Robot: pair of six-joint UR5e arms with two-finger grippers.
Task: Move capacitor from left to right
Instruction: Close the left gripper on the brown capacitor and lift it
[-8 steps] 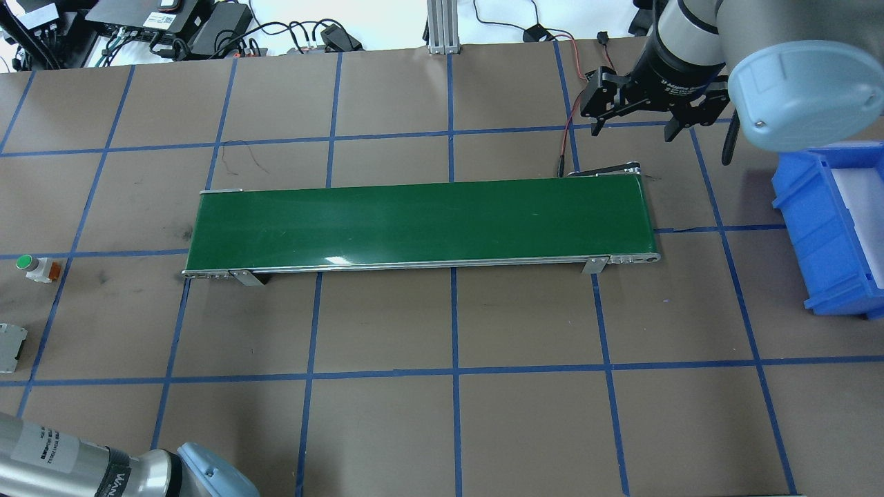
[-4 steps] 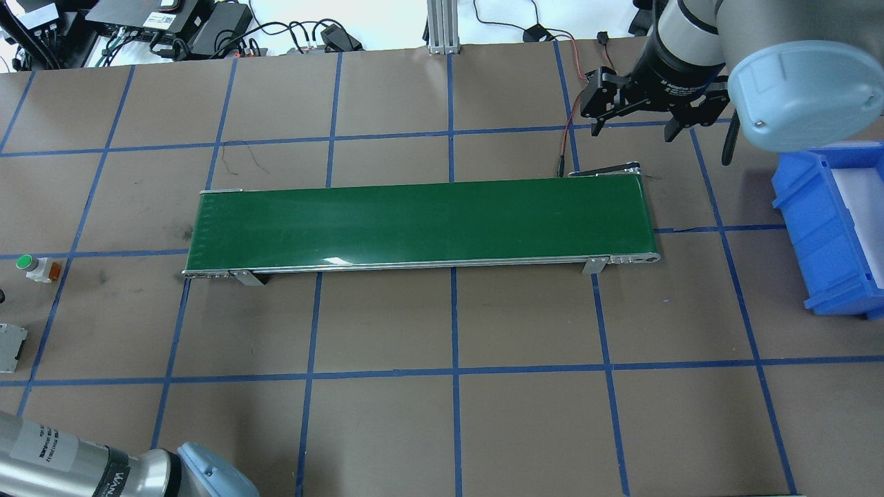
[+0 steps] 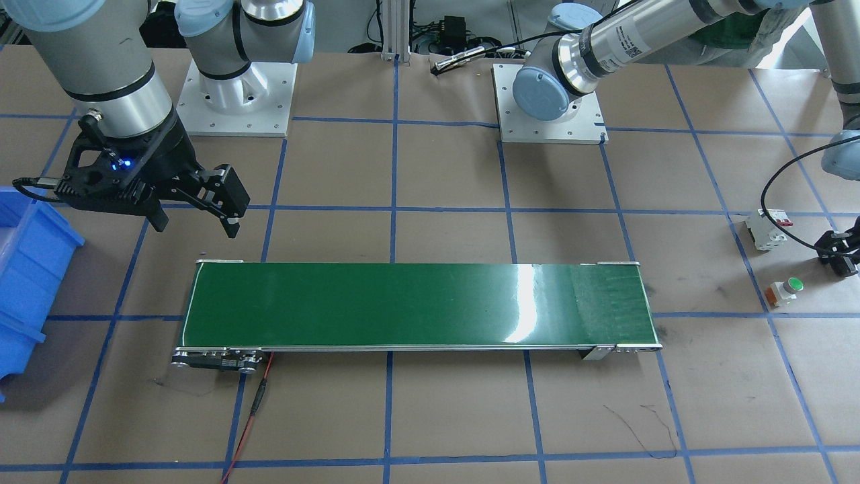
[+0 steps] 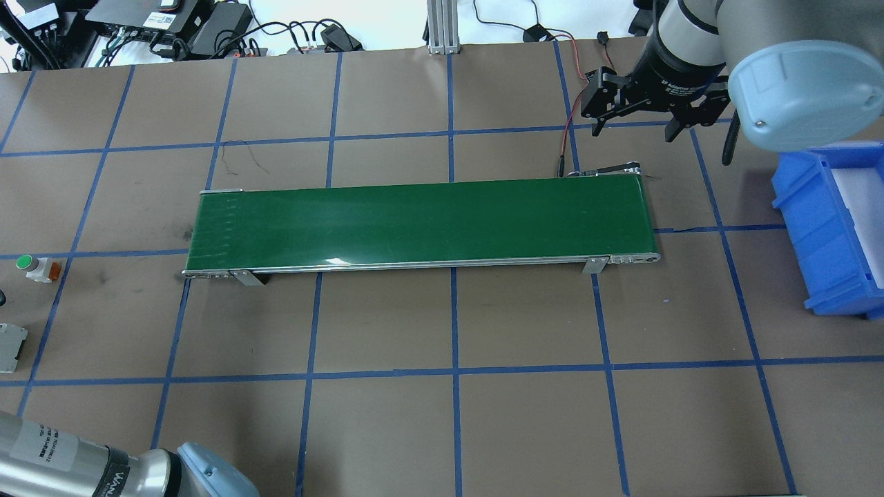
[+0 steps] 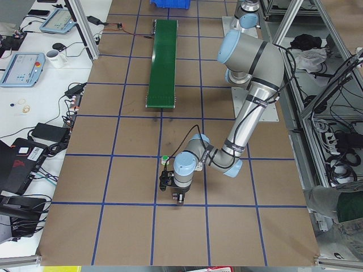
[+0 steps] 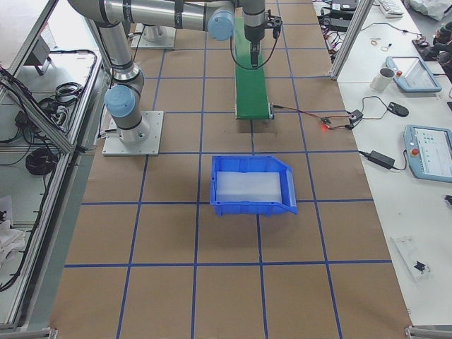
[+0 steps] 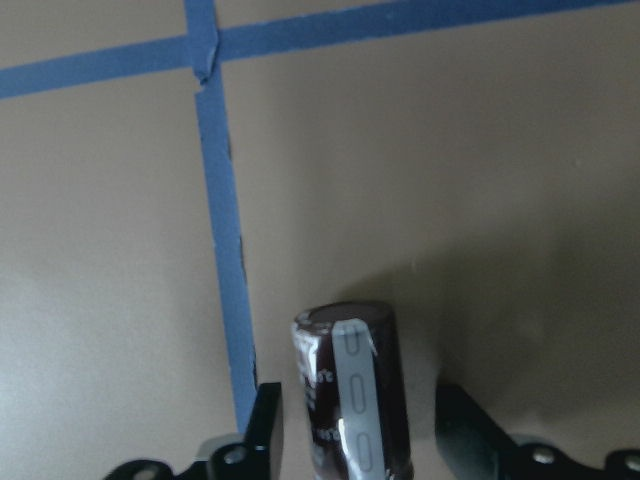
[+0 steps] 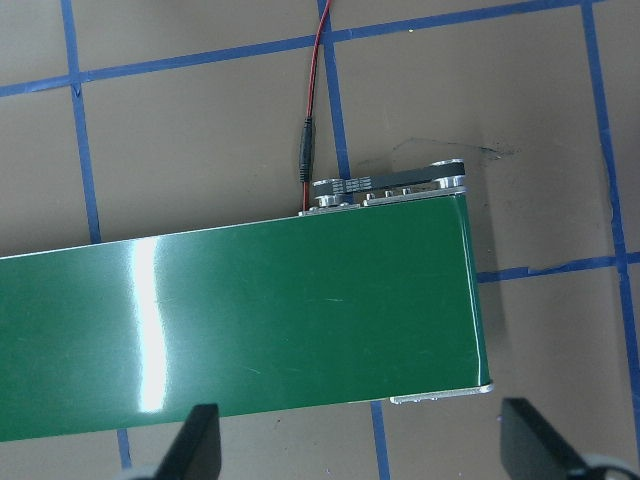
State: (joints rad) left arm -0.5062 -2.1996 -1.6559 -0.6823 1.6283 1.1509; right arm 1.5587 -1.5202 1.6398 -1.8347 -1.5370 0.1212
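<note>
Straddling capacitor (image 7: 345, 380) on brown blue-taped table (image 7: 450, 200), left hand (image 7: 355, 405) spread; right hand (image 3: 198, 225) spread near green conveyor (image 3: 403, 302).

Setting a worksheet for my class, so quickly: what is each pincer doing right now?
Left pincer: open, straddling the capacitor, with a gap on each side.
Right pincer: open, holding nothing.

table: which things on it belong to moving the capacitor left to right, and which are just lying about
Job:
capacitor
left gripper, open around it
right gripper, open
conveyor belt, probably

Lying about:
white breaker
green push button
blue bin, perhaps
</note>
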